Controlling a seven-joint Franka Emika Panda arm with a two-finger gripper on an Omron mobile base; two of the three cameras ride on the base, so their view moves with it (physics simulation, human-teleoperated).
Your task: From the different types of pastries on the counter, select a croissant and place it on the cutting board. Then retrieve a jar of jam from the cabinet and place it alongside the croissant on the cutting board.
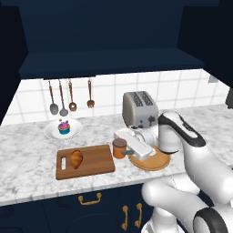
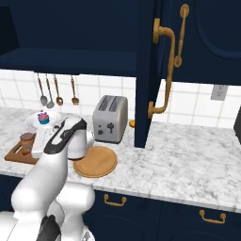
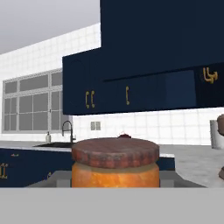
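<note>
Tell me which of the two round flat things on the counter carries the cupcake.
The round white plate near the hanging utensils carries the blue-wrapped cupcake with pink topping. The round tan wooden plate by the toaster carries no pastry.

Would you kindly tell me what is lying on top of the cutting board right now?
A croissant lies on the left part of the cutting board. The gripper holds the jam jar at the board's right edge; whether the jar rests on the board is hidden.

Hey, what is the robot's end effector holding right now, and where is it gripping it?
The end effector holds the jar of jam, gripped on its sides below the lid, just right of the cutting board.
</note>
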